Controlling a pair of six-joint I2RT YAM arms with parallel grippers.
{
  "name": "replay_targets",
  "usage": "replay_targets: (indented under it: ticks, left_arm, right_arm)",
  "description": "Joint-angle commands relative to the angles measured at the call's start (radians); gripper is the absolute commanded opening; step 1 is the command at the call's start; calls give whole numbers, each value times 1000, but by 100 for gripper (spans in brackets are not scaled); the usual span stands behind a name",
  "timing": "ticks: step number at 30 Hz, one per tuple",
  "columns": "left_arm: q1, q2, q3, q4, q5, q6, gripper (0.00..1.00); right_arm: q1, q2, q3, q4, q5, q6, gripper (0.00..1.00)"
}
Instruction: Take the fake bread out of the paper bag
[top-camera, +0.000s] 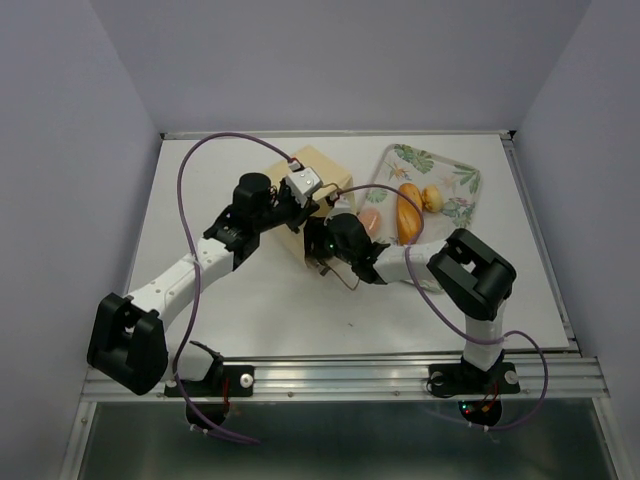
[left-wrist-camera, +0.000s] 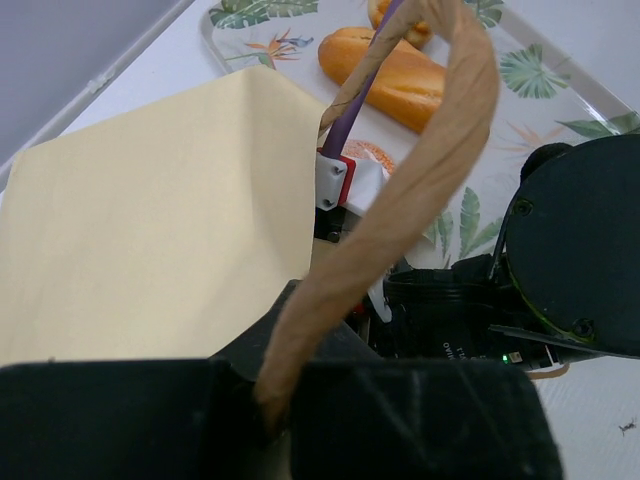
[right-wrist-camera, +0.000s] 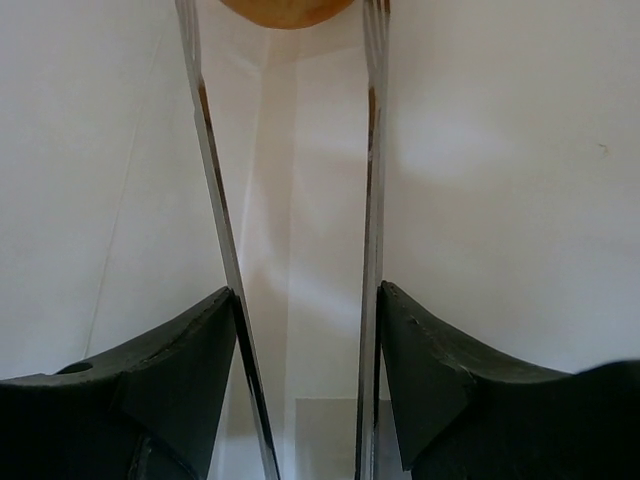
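The pale-tan paper bag (top-camera: 318, 172) (left-wrist-camera: 150, 220) lies on the table beside the tray. My left gripper (left-wrist-camera: 270, 400) is shut on its twisted paper handle (left-wrist-camera: 440, 150) and holds it up. My right gripper (right-wrist-camera: 285, 60) is inside the bag, holding long thin metal tongs, their arms apart. A round orange bun (right-wrist-camera: 285, 8) lies at their tips, not pinched. On the floral tray (top-camera: 470, 180) rest a long golden loaf (top-camera: 408, 212) (left-wrist-camera: 385, 75), a small yellow roll (top-camera: 432, 198) and a pinkish oval piece (top-camera: 372, 220).
The right arm's black wrist (top-camera: 345, 238) (left-wrist-camera: 570, 250) sits at the bag's mouth, close to the tray's left rim. A purple cable (top-camera: 200, 160) arcs over the left arm. Grey walls close in the white table (top-camera: 250, 310) on three sides.
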Motion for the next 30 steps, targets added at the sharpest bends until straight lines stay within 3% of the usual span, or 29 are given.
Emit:
replay_targets:
  ticks: [1, 4, 7, 12, 20, 30]
  left_arm:
    - [-21, -56, -5, 78, 106, -23, 0]
    - [-21, -53, -8, 78, 108, -26, 0]
    - [-21, -54, -13, 78, 91, -25, 0]
    - [-21, -53, -16, 76, 42, -17, 0]
    - [-21, -54, -18, 87, -6, -23, 0]
    - [-19, -36, -14, 141, -66, -48, 0]
  right_arm:
    - [-1, 41, 75, 9, 65, 20, 62]
    - [-1, 46, 85, 31, 73, 19, 52]
    - [-1, 28, 59, 62, 94, 19, 29]
    - [-1, -12, 8, 81, 106, 23, 3]
    - [-1, -101, -72, 45, 82, 28, 1]
    - [-1, -331, -225, -91, 51, 13, 1]
